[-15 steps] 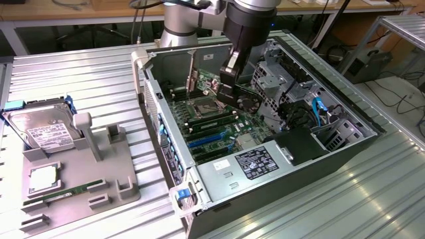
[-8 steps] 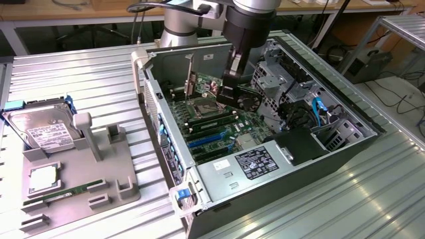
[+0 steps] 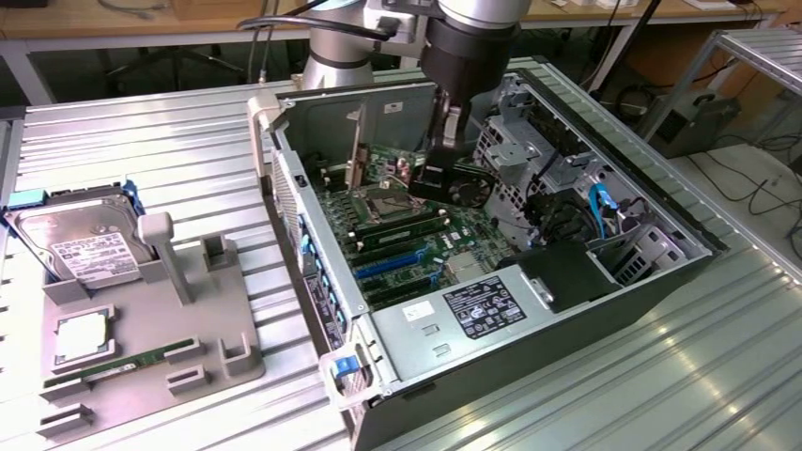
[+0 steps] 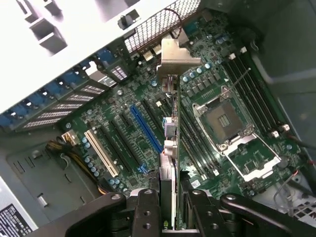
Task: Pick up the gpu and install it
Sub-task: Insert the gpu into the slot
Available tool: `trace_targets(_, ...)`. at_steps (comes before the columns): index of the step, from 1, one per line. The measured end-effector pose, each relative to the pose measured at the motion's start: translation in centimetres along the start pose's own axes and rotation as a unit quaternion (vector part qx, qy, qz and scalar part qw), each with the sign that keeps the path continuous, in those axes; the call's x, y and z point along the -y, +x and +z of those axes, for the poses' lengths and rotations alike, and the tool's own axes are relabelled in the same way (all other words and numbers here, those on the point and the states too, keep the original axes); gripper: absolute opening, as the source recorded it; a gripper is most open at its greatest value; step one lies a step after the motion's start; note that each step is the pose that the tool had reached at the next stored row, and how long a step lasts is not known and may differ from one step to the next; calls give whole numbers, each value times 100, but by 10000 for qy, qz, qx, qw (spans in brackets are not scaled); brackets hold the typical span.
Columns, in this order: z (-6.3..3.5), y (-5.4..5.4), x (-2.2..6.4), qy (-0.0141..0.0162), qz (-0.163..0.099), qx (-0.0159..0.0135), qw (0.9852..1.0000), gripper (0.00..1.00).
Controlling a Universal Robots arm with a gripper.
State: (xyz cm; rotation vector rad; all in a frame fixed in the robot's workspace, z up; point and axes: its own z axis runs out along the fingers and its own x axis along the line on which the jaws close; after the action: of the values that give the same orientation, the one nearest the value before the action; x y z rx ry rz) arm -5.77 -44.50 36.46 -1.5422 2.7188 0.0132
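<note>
The gpu (image 4: 169, 148) is a thin card seen edge-on in the wrist view, its silvery end bracket (image 4: 175, 54) pointing toward the perforated rear wall of the case. My gripper (image 4: 170, 200) is shut on it, one black finger (image 4: 148, 207) on each side. The card stands on edge above the green motherboard (image 4: 133, 98), between the blue slot (image 4: 145, 129) and the CPU socket (image 4: 224, 121). I cannot tell whether its lower edge touches a slot. In the exterior view my gripper (image 3: 437, 167) reaches down into the open computer case (image 3: 664, 235) with the dark gpu (image 3: 430, 183) in it.
A grey holder tray (image 3: 220, 329) lies at the exterior view's left with a silver hard drive (image 3: 82, 244), a CPU chip (image 3: 82, 338) and a green memory stick (image 3: 119, 362). Inside the case are a power supply (image 3: 489, 305), a black fan (image 3: 474, 193) and drive cages (image 3: 539, 160).
</note>
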Motion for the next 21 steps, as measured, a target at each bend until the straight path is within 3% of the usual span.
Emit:
trace_targets(4,10,-2,4,-5,-302,0,9995,26)
trace_targets(8,19,-5,8,-11,-605,1,9982,26)
trace_targets(15,34,-10,18,-20,-1139,0,9935,26)
trace_targets(21,35,-12,21,-22,-1208,1,9927,26)
